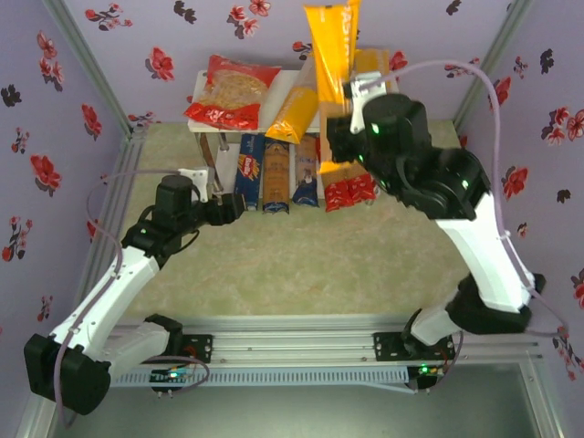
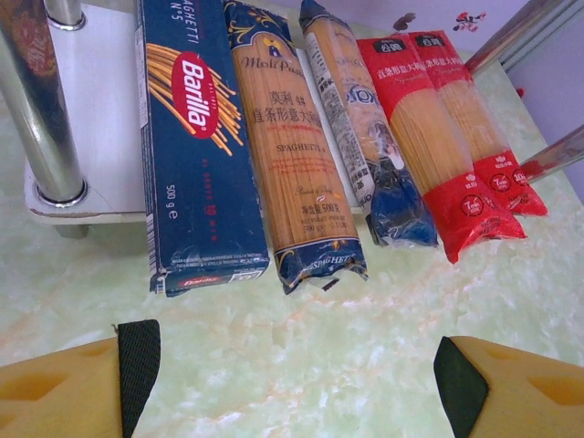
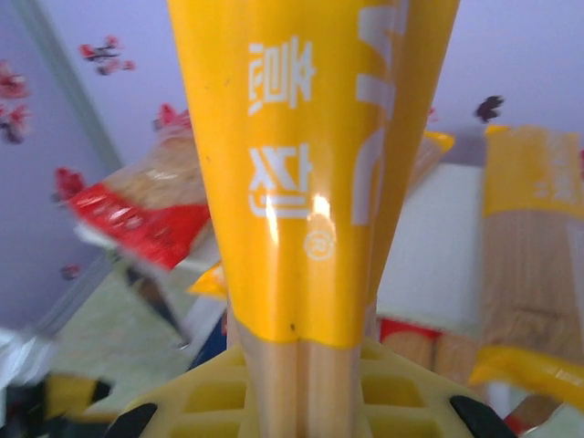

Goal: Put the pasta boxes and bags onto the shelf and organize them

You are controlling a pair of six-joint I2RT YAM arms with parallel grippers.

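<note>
My right gripper (image 1: 340, 108) is shut on a long yellow-orange bag (image 1: 332, 47) and holds it upright above the right part of the shelf (image 1: 203, 84). Up close, that bag (image 3: 310, 164) rises from between the yellow fingers (image 3: 415, 388). The top board carries a wide red bag (image 1: 230, 91) and a yellow bag (image 1: 294, 113). On the lower board (image 2: 100, 119) lie a blue Barilla box (image 2: 194, 146), a brownish bag (image 2: 292, 155), a blue-ended packet (image 2: 365, 128) and two red bags (image 2: 443, 146). My left gripper (image 2: 297, 365) hangs open over the mat, just in front of those packs.
A shiny metal shelf leg (image 2: 36, 100) stands at the left of the lower board. Floral walls (image 1: 55, 109) close the cell on three sides. The pale green mat (image 1: 301, 265) lies between the shelf and the arm bases. Another yellow bag (image 3: 534, 228) lies on the top board's right.
</note>
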